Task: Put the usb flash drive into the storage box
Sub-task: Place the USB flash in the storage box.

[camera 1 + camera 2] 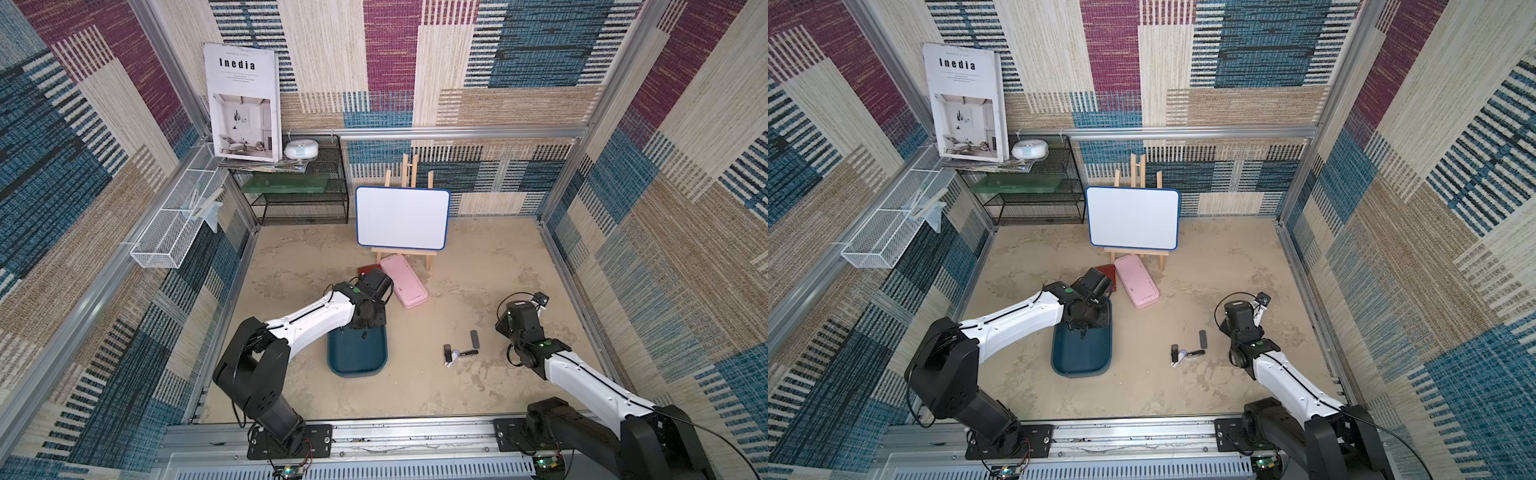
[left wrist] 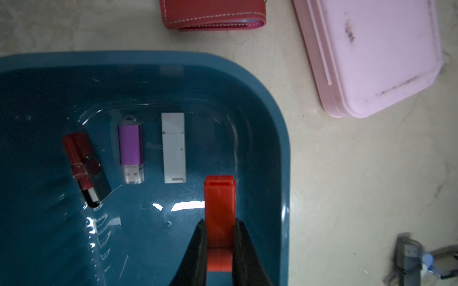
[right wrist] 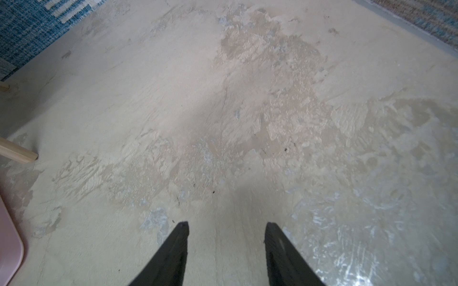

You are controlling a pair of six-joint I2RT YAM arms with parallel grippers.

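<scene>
My left gripper (image 2: 219, 222) is shut on an orange-red usb flash drive (image 2: 219, 198), pinched near its rear end. It hangs inside the far right corner of the dark teal storage box (image 2: 282, 148), which both top views show left of centre (image 1: 357, 365) (image 1: 1079, 357). On the box floor lie a red-and-black swivel drive (image 2: 84, 163), a purple drive (image 2: 130, 146) and a white drive (image 2: 173, 148). My right gripper (image 3: 226, 225) is open over bare table, with nothing between its fingers.
Several loose drives (image 1: 461, 351) (image 1: 1187, 351) lie on the table between the box and the right arm. A pink case (image 1: 404, 281) and a red wallet (image 2: 213, 14) sit just beyond the box. A whiteboard on an easel (image 1: 402, 218) stands behind them.
</scene>
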